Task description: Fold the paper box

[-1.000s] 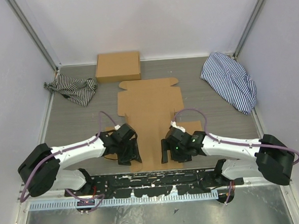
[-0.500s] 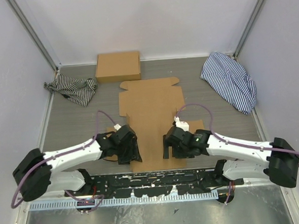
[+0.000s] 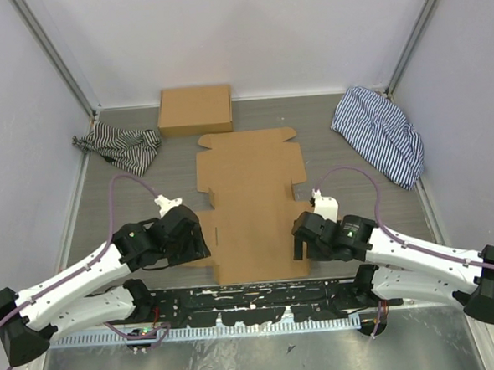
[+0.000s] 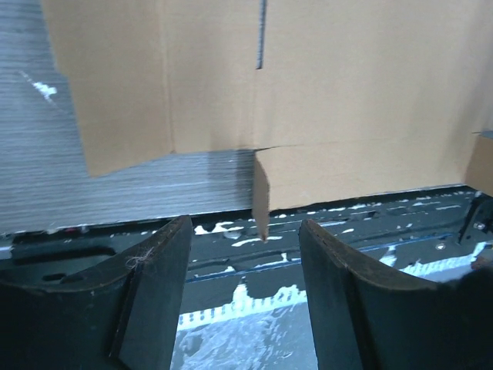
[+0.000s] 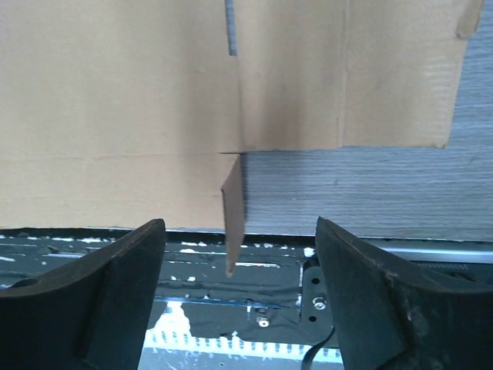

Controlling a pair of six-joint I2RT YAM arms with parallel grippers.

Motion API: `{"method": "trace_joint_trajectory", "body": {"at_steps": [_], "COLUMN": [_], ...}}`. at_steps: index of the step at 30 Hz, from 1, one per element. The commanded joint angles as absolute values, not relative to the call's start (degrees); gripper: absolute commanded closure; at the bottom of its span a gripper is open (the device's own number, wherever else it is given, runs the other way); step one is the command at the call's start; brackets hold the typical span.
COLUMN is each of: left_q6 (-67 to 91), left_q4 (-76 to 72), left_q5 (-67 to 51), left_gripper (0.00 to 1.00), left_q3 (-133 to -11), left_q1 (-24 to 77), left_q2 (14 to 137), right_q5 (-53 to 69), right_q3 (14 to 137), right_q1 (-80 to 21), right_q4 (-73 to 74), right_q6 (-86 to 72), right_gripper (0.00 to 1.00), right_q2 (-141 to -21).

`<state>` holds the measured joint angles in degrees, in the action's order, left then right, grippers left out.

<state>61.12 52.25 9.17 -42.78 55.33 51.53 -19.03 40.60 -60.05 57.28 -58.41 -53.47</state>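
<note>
The paper box [image 3: 250,202] lies as a flat brown die-cut sheet in the middle of the table, its near edge at the black base plate. My left gripper [image 3: 192,240] hovers at the sheet's near left corner and my right gripper [image 3: 299,245] at its near right corner. Both are open. In the left wrist view a small corner tab [image 4: 261,197] stands upright off the sheet [image 4: 347,92], in line with the gap of the left gripper [image 4: 245,258] and touching neither finger. The right wrist view shows a like tab [image 5: 233,214] upright ahead of the right gripper [image 5: 240,266], also untouched.
A second, closed brown cardboard box [image 3: 195,110] sits at the back left. A striped cloth [image 3: 119,147] lies crumpled at the left wall, and a larger striped cloth [image 3: 380,133] at the back right. The black base plate [image 3: 254,300] runs along the near edge.
Both arms have drawn outward from over the sheet's near part, the left one leftward and the right one rightward. The sheet's near panel now shows uncovered. Both grippers stay open.
</note>
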Motion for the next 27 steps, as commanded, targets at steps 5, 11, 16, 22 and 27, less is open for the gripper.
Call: {"method": "trace_joint_trajectory", "body": {"at_steps": [5, 11, 16, 22, 27], "left_q6": [60.00, 58.39, 56.53, 52.84, 48.44], "left_q4": [56.94, 57.89, 58.87, 59.67, 60.55], "left_q5": [11.43, 11.51, 10.82, 9.79, 8.35], "left_gripper": [0.36, 0.36, 0.36, 0.42, 0.44], "left_q3": [-42.67, -45.34, -47.76, -50.54, -54.30], "left_q1": [55.45, 55.42, 55.44, 55.48, 55.48], "left_q2": [50.64, 52.27, 53.85, 55.12, 56.57], "right_q5": [-19.01, -17.36, -18.43, -18.90, -19.94], "right_q3": [38.16, 37.49, 37.23, 37.45, 42.09], "right_q1": [-60.39, -60.43, -60.38, -60.40, -60.38], "right_q4": [56.59, 53.59, 53.56, 54.09, 56.94], "right_q6": [-58.18, -57.17, -57.89, -58.23, -57.97], "right_gripper": [0.32, 0.58, 0.69, 0.97, 0.99], "right_q2": [-50.89, -56.20, -58.13, -59.37, -58.08]}}
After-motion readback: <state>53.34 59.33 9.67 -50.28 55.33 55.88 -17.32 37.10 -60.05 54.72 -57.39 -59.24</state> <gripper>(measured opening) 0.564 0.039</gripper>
